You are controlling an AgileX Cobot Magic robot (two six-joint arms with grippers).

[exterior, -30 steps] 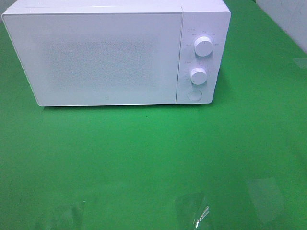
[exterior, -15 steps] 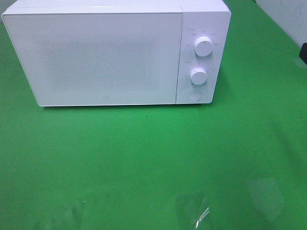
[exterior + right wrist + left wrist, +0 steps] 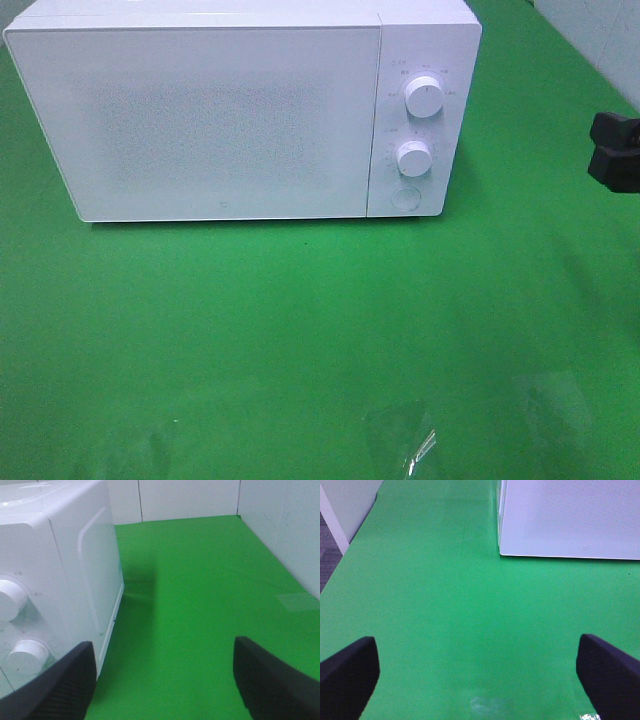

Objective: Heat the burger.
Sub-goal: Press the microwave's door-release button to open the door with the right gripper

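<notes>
The burger is out of view in every frame. A white microwave (image 3: pixel 200 120) stands at the back of the green table with its door shut; it also shows in the left wrist view (image 3: pixel 570 520) and the right wrist view (image 3: pixel 50 580). My right gripper (image 3: pixel 612 150) pokes in at the right edge, level with the microwave's control panel and well to its right. In its own view the right gripper (image 3: pixel 165 680) is open with nothing between the fingers. My left gripper (image 3: pixel 477 680) stands wide open over bare green cloth, in front of the microwave's left corner.
Two white knobs (image 3: pixel 425 97) (image 3: pixel 413 158) and a round button (image 3: pixel 404 198) sit on the microwave's right panel. White walls (image 3: pixel 190 500) close off the back and right. The table's left edge (image 3: pixel 340 565) drops to grey floor. Clear tape (image 3: pixel 400 440) glints near the front.
My right gripper has come into the high view from the right edge, moving leftwards. The microwave and the left arm have not moved.
</notes>
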